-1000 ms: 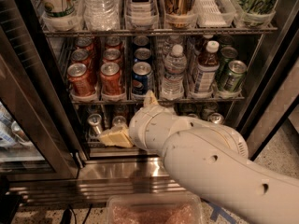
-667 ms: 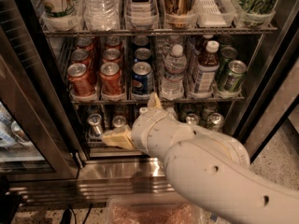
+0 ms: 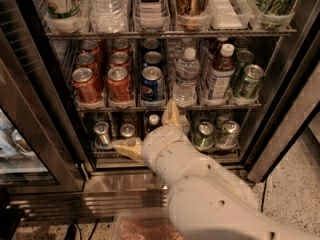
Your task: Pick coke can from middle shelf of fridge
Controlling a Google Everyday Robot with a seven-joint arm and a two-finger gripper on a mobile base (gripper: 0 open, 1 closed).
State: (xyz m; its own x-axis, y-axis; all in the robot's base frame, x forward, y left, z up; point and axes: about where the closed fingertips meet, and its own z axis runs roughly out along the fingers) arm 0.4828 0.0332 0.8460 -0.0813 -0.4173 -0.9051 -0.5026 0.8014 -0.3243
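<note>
The desk (image 3: 227, 105), our fridge's (image 3: 286, 69) middle wire rack, is carrying coke cans (image 3: 119, 84), a Pepsi can (image 3: 152, 84), two bottles (image 3: 186, 79) and green cans (image 3: 248, 81); our pincer (image 3: 148, 130) is hovering spread-fingered at its front edge.

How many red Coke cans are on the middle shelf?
6 red aluminium coke cans on the wire middle shelf: left lane front, middle, back; next lane front, middle, back. More may hide behind. Gripper open below them.
</note>
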